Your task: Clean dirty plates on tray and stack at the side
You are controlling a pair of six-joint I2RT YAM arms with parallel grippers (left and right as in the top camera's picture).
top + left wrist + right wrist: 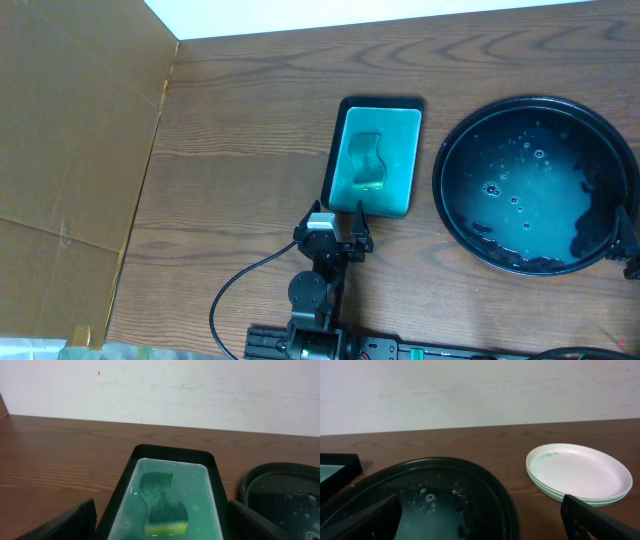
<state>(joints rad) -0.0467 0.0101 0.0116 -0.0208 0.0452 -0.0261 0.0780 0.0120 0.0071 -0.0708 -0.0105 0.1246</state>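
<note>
The round white plates (580,472) lie stacked right of the round glossy black tray (445,462), ahead-right of the wide-open, empty right gripper (480,522); the left gripper (337,220), equally open, faces the black-rimmed teal sponge dish (118,485).

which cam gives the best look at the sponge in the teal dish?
Left wrist: the sponge lies close and centred in the teal dish, green top and yellow edge both clear. Overhead shows it small, from above, outline only. Right wrist catches just a dish corner, no sponge.
</note>
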